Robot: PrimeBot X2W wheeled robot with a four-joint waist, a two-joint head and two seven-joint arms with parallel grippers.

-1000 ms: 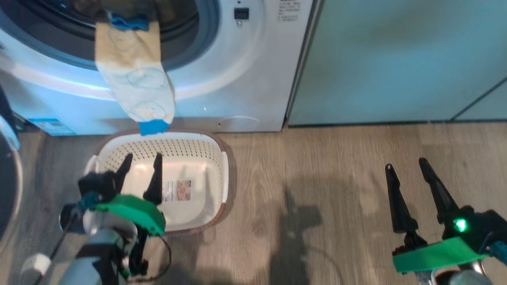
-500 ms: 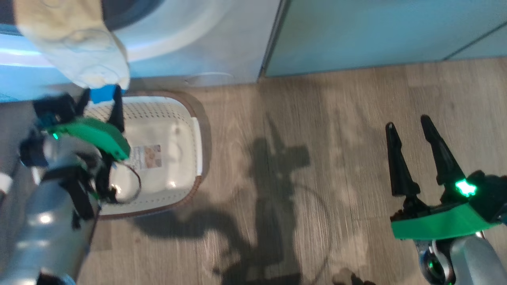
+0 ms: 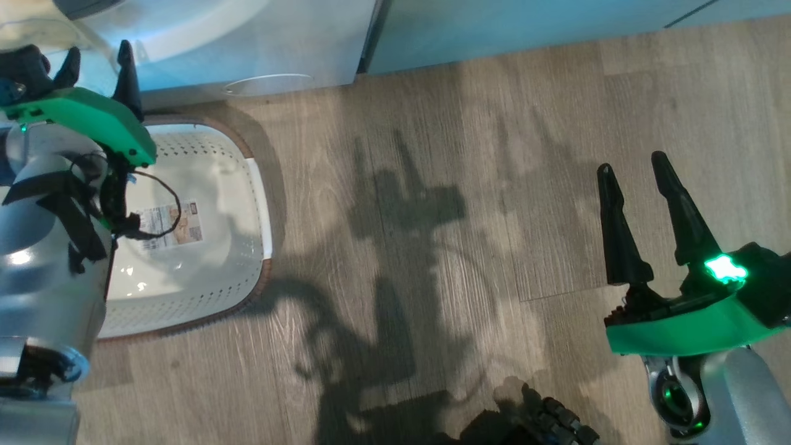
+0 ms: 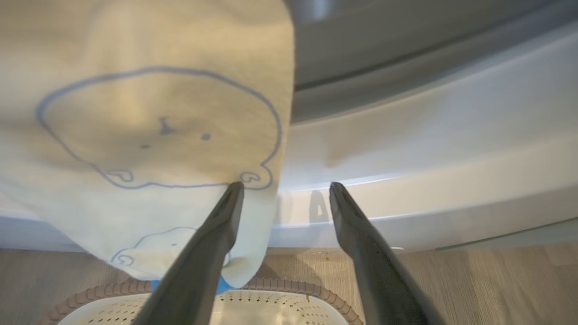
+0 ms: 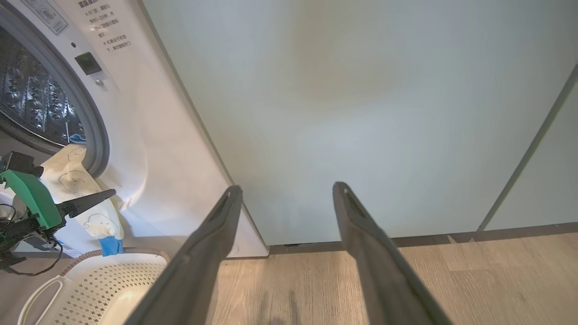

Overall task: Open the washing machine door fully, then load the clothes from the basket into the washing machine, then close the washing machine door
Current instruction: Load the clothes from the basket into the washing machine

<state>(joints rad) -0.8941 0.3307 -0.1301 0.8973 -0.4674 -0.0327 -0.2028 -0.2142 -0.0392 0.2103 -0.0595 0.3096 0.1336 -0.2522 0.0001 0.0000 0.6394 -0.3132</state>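
The left gripper's [image 4: 286, 186] two long dark fingers stand well apart with nothing clamped between them. In the left wrist view, the finger at seven o'clock overlaps the lower right edge of a soft pale yellow fabric garment [image 4: 149, 113] printed with blue-outlined bear figures; whether it touches the cloth cannot be told. The finger at five o'clock points at bare white casing. The garment hangs out of the grey-rimmed drum mouth [image 5: 97, 135] and down the front of the big white front-loading washing machine [image 3: 259, 43]. Its bright blue bottom patch ends just above the brown rim of the small cream-white perforated plastic basket [image 3: 204, 154]. The basket sits on the grey-brown wood-plank floor [image 3: 432, 154] close against the machine's foot, at nine o'clock in the head view, and a printed label [image 3: 170, 225] shows on its floor.

The right gripper [image 3: 631, 162] hangs at four o'clock in the head view, well apart from the basket. Its fingers are spread wide and hold nothing. They point toward a pale green cabinet panel [image 5: 361, 113] beside the machine.
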